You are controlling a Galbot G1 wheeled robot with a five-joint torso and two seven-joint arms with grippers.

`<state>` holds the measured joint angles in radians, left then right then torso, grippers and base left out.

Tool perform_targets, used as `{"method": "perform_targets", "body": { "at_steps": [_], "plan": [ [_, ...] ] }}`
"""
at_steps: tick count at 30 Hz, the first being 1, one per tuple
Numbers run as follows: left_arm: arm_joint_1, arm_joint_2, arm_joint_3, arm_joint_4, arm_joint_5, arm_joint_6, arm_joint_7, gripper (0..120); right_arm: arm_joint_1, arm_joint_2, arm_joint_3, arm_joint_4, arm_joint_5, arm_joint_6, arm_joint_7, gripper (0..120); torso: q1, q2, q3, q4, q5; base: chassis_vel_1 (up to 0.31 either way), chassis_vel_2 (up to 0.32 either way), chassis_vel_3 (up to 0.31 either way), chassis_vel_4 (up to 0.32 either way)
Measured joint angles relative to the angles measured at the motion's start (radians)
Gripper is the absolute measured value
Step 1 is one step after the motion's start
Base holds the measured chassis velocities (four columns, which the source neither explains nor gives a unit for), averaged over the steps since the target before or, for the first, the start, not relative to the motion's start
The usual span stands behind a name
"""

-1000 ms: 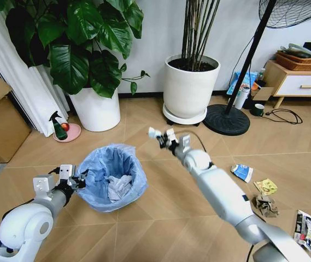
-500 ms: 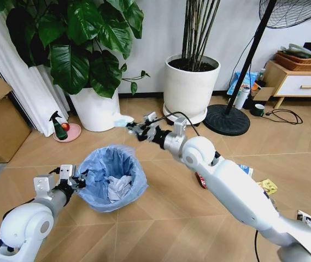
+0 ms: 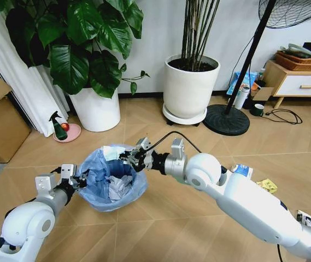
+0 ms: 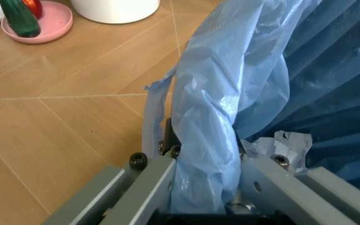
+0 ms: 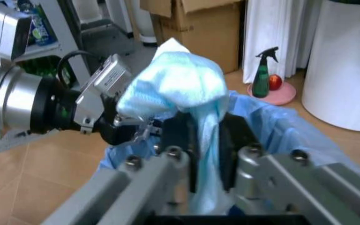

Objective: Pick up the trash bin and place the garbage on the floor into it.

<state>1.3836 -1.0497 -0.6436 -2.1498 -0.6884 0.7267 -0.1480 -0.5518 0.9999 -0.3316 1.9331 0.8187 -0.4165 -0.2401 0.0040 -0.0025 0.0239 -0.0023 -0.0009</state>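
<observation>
Two arms meet over the trash bin [image 3: 111,177], which stands on the herringbone floor [image 3: 160,229] in front of a large white plant pot [image 3: 96,111]. The left pincer [image 3: 78,182] is pressed together on the bin's near-left rim, pinching the crinkly blue bag [image 4: 211,117] that lines it; the left wrist view shows the plastic bunched between its grey fingers [image 4: 148,183]. The right pincer [image 3: 129,159] reaches across from the right and hangs over the bin's far rim, its fingers [image 5: 180,136] clamped on a pale, crumpled tissue [image 5: 174,84], which stands out above the bag's edge. Crumpled white paper [image 3: 116,186] already lies inside the bin.

More garbage lies on the floor to the robot's right: a blue-white packet [image 3: 242,171] just beside the right arm, a yellow wrapper [image 3: 267,186] a little farther out, and a black-white carton [image 3: 306,219] near the frame's edge. A second white pot [image 3: 190,86] and a fan base [image 3: 226,119] stand near the wall, and a green spray bottle [image 3: 58,127] rests on a pink dish [image 3: 71,132].
</observation>
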Motion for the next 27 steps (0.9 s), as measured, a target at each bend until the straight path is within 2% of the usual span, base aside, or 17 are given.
{"method": "perform_targets", "body": {
  "at_steps": [3,4,5,9,10,11,14,15,18,19,22,27],
  "plan": [
    [0.000,0.000,0.000,0.000,0.000,0.000,0.000,0,0.007,0.004,-0.013,-0.002,-0.002,0.004,0.009,26,0.000,0.000,0.000,0.0000,0.0000,0.000,0.000,0.000,0.000],
    [0.000,0.000,-0.002,0.000,0.000,0.000,0.000,0,0.012,0.009,-0.018,-0.006,-0.002,0.005,0.015,34,0.000,0.000,0.000,0.0001,-0.0001,0.000,0.000,0.000,0.000],
    [0.000,0.000,-0.002,0.000,0.000,0.000,0.000,0,0.012,0.009,-0.018,-0.006,-0.002,0.005,0.015,34,0.000,0.000,0.000,0.0001,-0.0001,0.000,0.000,0.000,0.000],
    [0.000,0.001,-0.003,0.000,0.000,0.000,0.000,0,0.015,0.011,-0.019,-0.009,-0.002,0.006,0.019,49,0.000,0.000,0.000,0.0001,0.0000,0.000,0.000,0.000,0.000],
    [0.000,0.001,-0.003,0.000,0.000,0.000,0.000,0,0.015,0.011,-0.019,-0.008,-0.002,0.006,0.020,55,0.000,0.000,0.000,0.0000,0.0000,0.000,0.000,0.000,0.000],
    [0.000,0.001,-0.003,0.000,0.000,0.000,0.000,0,0.015,0.011,-0.019,-0.008,-0.002,0.006,0.020,55,0.000,0.000,0.000,0.0000,0.0000,0.000,0.000,0.000,0.000],
    [0.000,0.000,-0.002,0.000,0.000,0.000,0.000,0,0.012,0.008,-0.019,-0.005,-0.002,0.008,0.022,69,0.000,0.000,0.000,0.0000,0.0000,0.000,0.000,0.000,0.000],
    [0.000,0.000,-0.002,0.000,0.000,0.000,0.000,0,0.012,0.008,-0.019,-0.005,-0.002,0.008,0.022,69,0.000,0.000,0.000,0.0000,0.0000,0.000,0.000,0.000,0.000],
    [-0.002,0.000,-0.002,0.000,0.000,0.000,0.000,0,0.011,0.010,-0.025,-0.004,0.003,0.010,0.040,81,0.000,0.000,0.000,0.0000,0.0000,0.000,0.000,0.000,0.000],
    [-0.002,0.000,-0.002,0.000,0.000,0.000,0.000,0,0.011,0.010,-0.025,-0.004,0.003,0.010,0.040,81,0.000,0.000,0.000,0.0000,0.0000,0.000,0.000,0.000,0.000],
    [-0.002,0.000,-0.001,0.000,-0.001,0.000,0.001,0,0.012,0.015,-0.027,-0.005,0.008,0.010,0.049,97,0.000,0.000,0.000,0.0000,0.0000,0.000,0.000,0.000,0.000],
    [-0.002,0.000,-0.001,-0.001,-0.001,0.000,0.002,0,0.013,0.015,-0.023,-0.004,0.011,0.010,0.051,100,0.000,0.000,0.000,0.0000,0.0000,0.000,0.000,0.000,0.000]
  ]
}}
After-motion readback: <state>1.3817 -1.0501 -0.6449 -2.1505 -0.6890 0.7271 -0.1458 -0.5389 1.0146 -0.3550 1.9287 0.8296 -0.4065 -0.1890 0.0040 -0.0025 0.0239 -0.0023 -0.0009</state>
